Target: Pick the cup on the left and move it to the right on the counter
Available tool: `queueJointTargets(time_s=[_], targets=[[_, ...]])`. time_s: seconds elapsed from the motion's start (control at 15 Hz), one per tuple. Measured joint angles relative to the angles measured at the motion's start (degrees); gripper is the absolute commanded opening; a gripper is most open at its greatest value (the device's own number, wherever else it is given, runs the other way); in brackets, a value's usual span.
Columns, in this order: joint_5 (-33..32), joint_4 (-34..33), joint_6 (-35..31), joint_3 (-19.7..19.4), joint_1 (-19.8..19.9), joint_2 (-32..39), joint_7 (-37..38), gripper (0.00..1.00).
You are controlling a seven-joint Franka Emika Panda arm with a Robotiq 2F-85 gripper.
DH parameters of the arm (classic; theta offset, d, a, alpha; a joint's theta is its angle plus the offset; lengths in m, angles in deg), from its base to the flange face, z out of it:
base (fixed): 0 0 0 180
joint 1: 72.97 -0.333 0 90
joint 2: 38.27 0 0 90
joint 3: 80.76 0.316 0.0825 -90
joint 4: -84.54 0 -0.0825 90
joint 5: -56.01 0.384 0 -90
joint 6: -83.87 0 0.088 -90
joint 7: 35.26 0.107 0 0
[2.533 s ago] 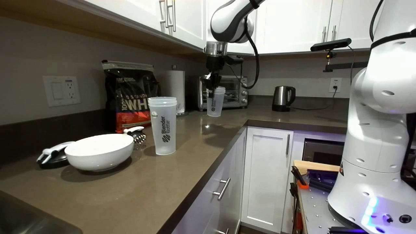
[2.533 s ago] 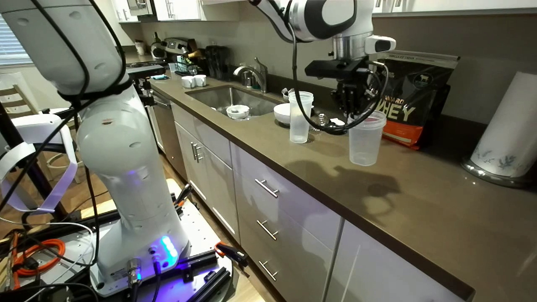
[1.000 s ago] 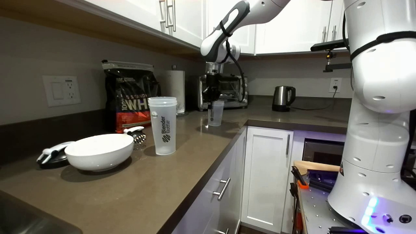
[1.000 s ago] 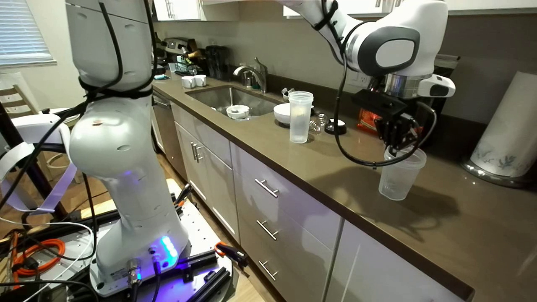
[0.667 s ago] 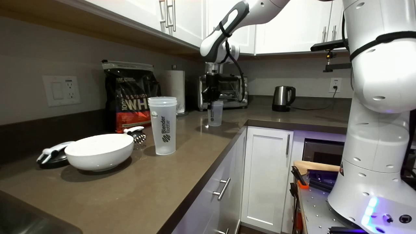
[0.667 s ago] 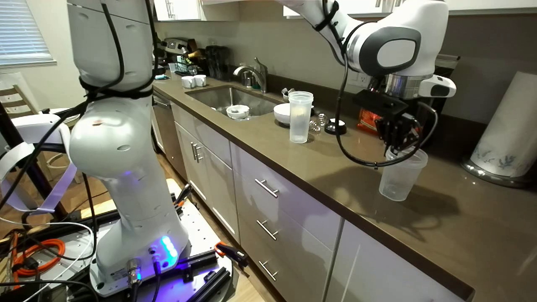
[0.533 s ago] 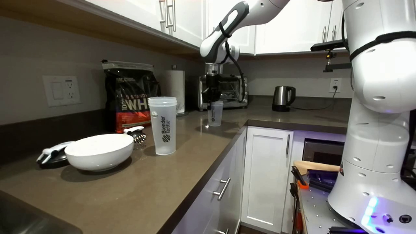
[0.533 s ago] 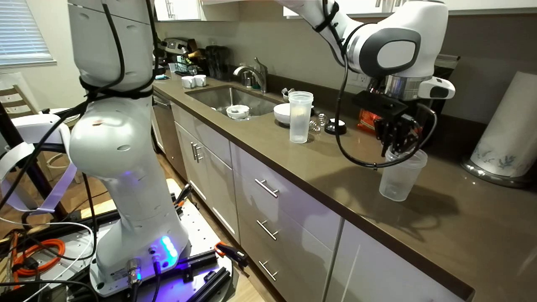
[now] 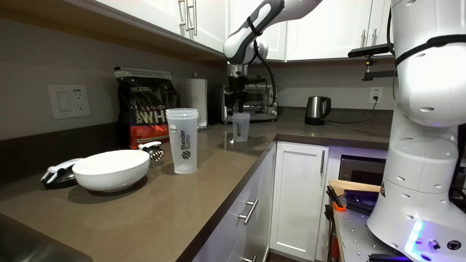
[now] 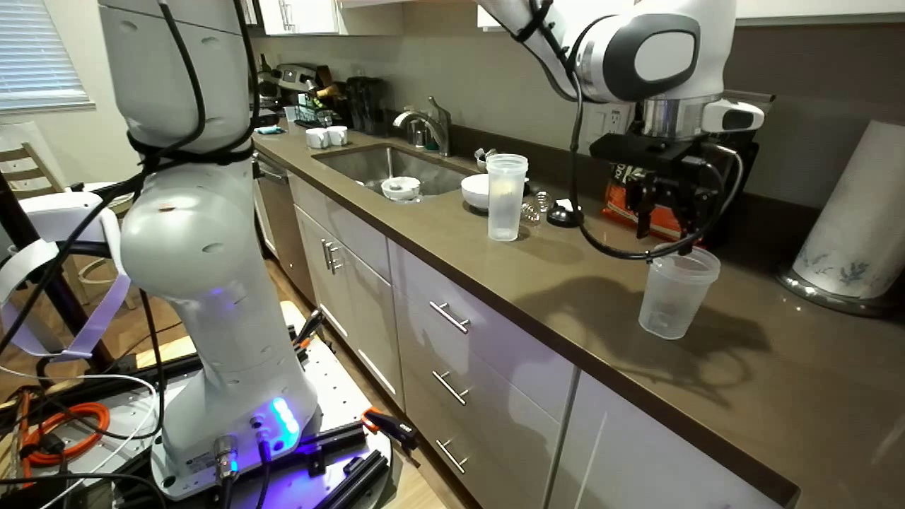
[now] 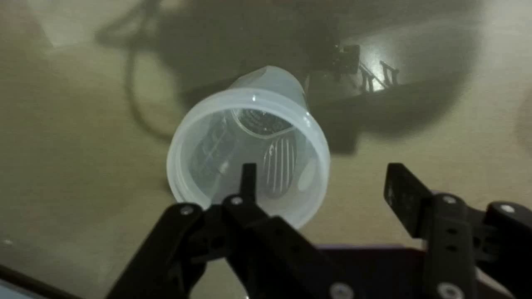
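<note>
The cup (image 9: 240, 128), a short translucent tumbler with a dark mark, stands upright on the counter (image 9: 138, 225). In both exterior views it is apart from the taller tumbler; in an exterior view the cup (image 10: 675, 300) sits to the right. Just above its rim hovers my gripper (image 10: 664, 242), jaws spread. The wrist view looks down into the cup (image 11: 291, 110), whose mouth faces the camera. There the gripper (image 11: 322, 176) has one fingertip over the cup's mouth and the other beyond its rim. Nothing is held between the fingers.
A taller clear tumbler (image 9: 185, 145) stands near a white bowl (image 9: 111, 171) and a whisk ball (image 9: 156, 153). Along the wall are a whey bag (image 9: 151, 109), a paper towel roll (image 10: 848, 212) and a toaster oven (image 9: 269, 105). The counter's front edge (image 10: 636, 396) runs close by.
Earlier the cup hung in my shut gripper. It was carried away from the taller tumbler and lowered onto the counter. Since then the jaws have opened and the gripper has risen, leaving the cup standing.
</note>
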Motion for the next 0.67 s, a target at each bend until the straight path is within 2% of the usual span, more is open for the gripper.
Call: queueJointTargets(time_s=[0.27,0.67], targets=[[-0.8,1.8,2.5,1.9,-2.6,-6.7,0.0,1.00],[1.6,8.6,8.5,6.1,-7.5,-18.2,0.0,1.00]])
